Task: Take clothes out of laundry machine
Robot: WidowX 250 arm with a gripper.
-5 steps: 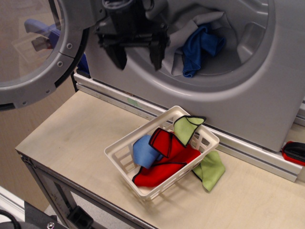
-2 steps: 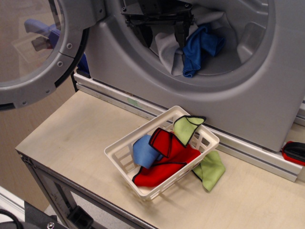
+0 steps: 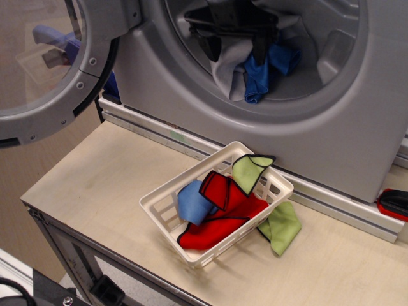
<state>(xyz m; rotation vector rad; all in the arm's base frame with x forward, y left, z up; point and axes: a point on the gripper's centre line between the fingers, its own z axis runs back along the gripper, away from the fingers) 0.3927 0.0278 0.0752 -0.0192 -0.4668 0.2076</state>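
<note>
While my claw hangs inside the drum mouth of the laundry machine, its two fingers stand apart, one over the grey cloth and one at the blue cloth (both lie at the drum's lower edge). On the worktop, the white basket holds a red cloth.
</note>
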